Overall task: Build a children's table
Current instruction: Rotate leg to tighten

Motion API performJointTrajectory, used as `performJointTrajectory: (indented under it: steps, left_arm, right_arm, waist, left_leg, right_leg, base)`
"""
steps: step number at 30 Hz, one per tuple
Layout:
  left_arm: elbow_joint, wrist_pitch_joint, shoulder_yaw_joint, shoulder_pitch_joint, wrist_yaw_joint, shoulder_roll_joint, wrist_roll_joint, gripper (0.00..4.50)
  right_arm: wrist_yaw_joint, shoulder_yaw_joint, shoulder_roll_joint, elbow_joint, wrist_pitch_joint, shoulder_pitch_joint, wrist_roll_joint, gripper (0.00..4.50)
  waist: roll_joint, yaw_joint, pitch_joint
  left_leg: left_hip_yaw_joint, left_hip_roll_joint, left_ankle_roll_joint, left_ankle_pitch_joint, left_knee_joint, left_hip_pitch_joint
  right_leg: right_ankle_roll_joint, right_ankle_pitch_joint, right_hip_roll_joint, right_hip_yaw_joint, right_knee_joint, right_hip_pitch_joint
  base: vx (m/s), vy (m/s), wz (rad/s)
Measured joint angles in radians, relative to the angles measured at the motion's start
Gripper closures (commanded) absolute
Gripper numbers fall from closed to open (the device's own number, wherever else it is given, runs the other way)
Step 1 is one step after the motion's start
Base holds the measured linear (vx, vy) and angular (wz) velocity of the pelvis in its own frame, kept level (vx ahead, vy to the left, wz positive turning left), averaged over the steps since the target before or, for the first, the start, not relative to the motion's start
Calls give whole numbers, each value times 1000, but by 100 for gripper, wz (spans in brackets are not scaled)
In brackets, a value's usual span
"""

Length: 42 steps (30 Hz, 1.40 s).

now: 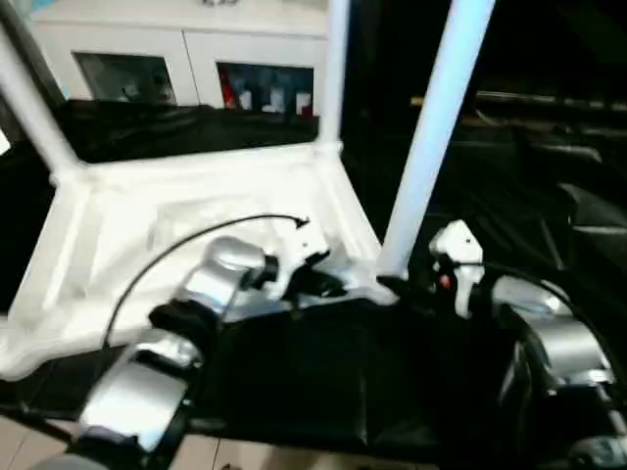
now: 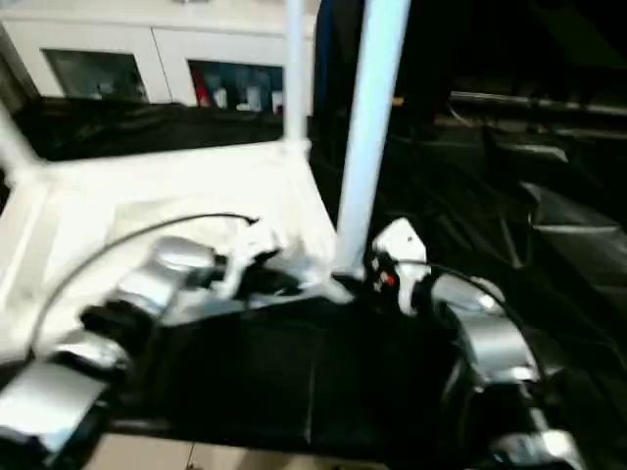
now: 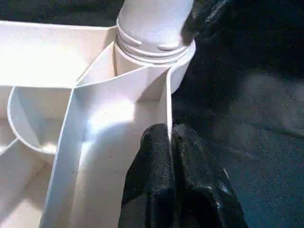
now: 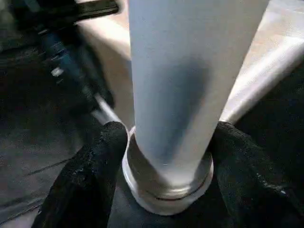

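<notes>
Up close, right fingers (image 4: 99,175) flanking leg (image 4: 190,85) base

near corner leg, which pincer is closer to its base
Right. The right pincer straddles the leg just above its socket. The left pincer, shut, sits on the table top's rim beside that corner.

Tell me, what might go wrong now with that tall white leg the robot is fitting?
Two risks, I'd guess. The long white plastic leg stands in the corner socket of the upturned white ribbed tabletop, with the right gripper loosely around its base; if not fully seated, it might lean or pop out. The left gripper, shut, presses on the top's rim; if it slips, the top could shift.
</notes>
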Motion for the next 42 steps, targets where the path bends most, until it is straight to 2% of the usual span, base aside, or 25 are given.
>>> performJointTrajectory:
  steps: [6, 8, 10, 13, 16, 25, 28, 29, 31, 34, 39, 42]
  left_arm:
    - [-24, -2, -17, 8, -83, 38, 1, 450]
    - [-30, 1, -19, 10, -96, 44, 1, 450]
    - [-37, 3, -20, 14, -106, 49, 0, 450]
    - [-40, 6, -22, 16, -109, 53, -5, 450]
    - [-46, 8, -22, 18, -114, 54, -5, 450]
    - [-58, 11, -16, 31, -104, 45, -9, 450]
    - [-15, 7, 15, 20, 22, 14, -2, 450]
    - [9, 10, 29, 7, 103, -11, 9, 450]
    - [26, 24, 40, -5, 199, -45, 18, 450]
    - [48, 43, 60, -6, 328, -109, 24, 450]
    - [68, 43, 71, -6, 470, -183, 36, 450]
    - [73, 37, 72, -7, 506, -200, 53, 450]
  right_arm:
    - [114, 26, -47, -16, 16, 1, 25, 160]
    - [126, 29, -50, -22, 24, 1, 28, 192]
    - [128, 29, -49, -23, 31, 1, 33, 192]
    - [129, 29, -46, -23, 46, -4, 35, 229]
    - [133, 29, -44, -23, 50, -5, 38, 241]
    - [121, 16, -26, -35, 61, 17, 53, 249]
    - [-14, -17, 43, 11, 46, 8, 26, 249]
    - [-106, -41, 89, 44, 40, -2, 10, 250]
    - [-224, -62, 140, 75, 38, -21, -13, 250]
    - [-417, -101, 229, 101, 43, -33, -32, 251]
    - [-637, -150, 335, 144, 36, -62, -63, 252]
    - [-707, -154, 368, 161, 7, -66, -88, 252]
  waist:
    - [0, 4, 0]
    - [0, 5, 0]
    - [0, 6, 0]
    - [0, 6, 0]
    - [0, 6, 0]
    - [0, 9, 0]
    - [-1, 2, -1]
    - [-1, -2, -1]
    - [-1, -9, -1]
    - [-1, -26, -1]
    - [-3, -40, -2]
    - [0, -45, -1]
  left_leg:
    - [0, 0, -1, 0, 3, 1]
    - [0, 0, -1, 0, 3, 1]
    - [0, 0, -1, 0, 3, 1]
    - [0, 0, -1, -1, 2, 1]
    - [1, 0, -1, -1, 2, 0]
    - [1, 0, -1, 0, 3, 1]
    - [0, 0, -1, 0, 6, 3]
    - [0, -1, -1, 0, 7, 3]
    - [0, -1, -1, 0, 11, 4]
    - [-4, -2, -1, -1, 11, 3]
    - [-6, -4, 0, -1, 11, 1]
    - [-6, -5, 2, -2, 10, 2]
  right_leg:
    - [0, 0, 0, 0, 0, 0]
    - [0, 0, 0, 0, 0, 0]
    - [0, 0, 0, 0, 0, 0]
    - [0, 0, 0, 0, 1, 0]
    - [0, 0, 0, 0, 1, 0]
    - [0, 0, 0, 0, 1, 1]
    - [4, -2, -1, 1, 1, 4]
    - [5, -3, -1, 1, 1, 5]
    - [5, -3, -3, 1, 0, 2]
    - [6, -4, -3, -2, -12, 4]
    - [6, -4, -3, -3, -26, 5]
    - [6, -4, -3, -4, -35, 9]
  base:
    - [0, 0, 0]
    - [0, 0, 0]
    - [0, 0, 0]
    - [0, 0, 0]
    - [0, 0, 0]
    - [0, 0, 0]
    - [-17, 2, 0]
    - [-50, 6, -1]
    - [-27, 15, -5]
    - [-18, 10, -3]
    - [0, 0, 0]
    - [0, 0, 0]
